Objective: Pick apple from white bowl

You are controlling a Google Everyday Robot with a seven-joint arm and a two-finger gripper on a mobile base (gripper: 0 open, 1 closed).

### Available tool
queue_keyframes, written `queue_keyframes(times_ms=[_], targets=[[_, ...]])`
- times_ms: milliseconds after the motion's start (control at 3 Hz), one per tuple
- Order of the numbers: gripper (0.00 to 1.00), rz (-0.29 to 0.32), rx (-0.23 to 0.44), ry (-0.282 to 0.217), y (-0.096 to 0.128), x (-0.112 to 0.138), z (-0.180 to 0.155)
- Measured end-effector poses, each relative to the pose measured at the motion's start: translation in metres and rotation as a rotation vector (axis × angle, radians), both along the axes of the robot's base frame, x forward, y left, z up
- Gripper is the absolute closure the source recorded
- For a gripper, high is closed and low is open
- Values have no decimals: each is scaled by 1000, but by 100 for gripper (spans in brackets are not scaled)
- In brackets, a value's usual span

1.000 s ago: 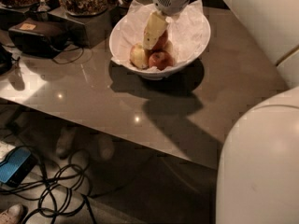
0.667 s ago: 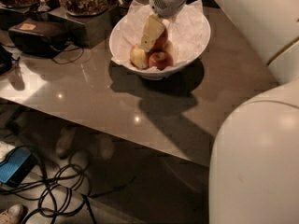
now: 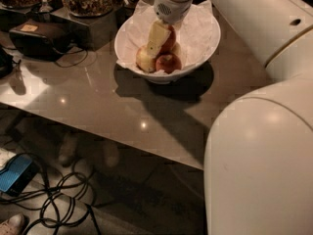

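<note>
Brown table (image 3: pixel 98 97) holds the white bowl (image 3: pixel 198 62). We see the gripper (image 3: pixel 157 40) down inside it, against the apple (image 3: pixel 170 37), which lies behind a yellow-green apple (image 3: pixel 145 60) and a darker apple (image 3: pixel 169 63). We cannot tell whether the gripper is pinching it.

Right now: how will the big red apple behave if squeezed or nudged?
Likely rigid and smooth: the apple, partly behind the gripper, looks round, so it may slip or roll. It sits against a yellow-green apple and a smaller red apple on crinkled paper in the white bowl, so nudging could shift the pile.
</note>
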State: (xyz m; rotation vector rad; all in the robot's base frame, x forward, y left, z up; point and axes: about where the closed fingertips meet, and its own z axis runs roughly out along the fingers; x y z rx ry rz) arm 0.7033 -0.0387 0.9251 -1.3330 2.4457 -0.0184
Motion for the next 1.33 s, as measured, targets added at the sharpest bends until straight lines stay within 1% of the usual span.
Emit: queue_keyframes(times_ms=[333,1000,1333], targets=[[41,-9,-8,12,-4,4,-9],[87,-9,-8,13,-4,4,-9],[100,61,20,13,1,-6,8]])
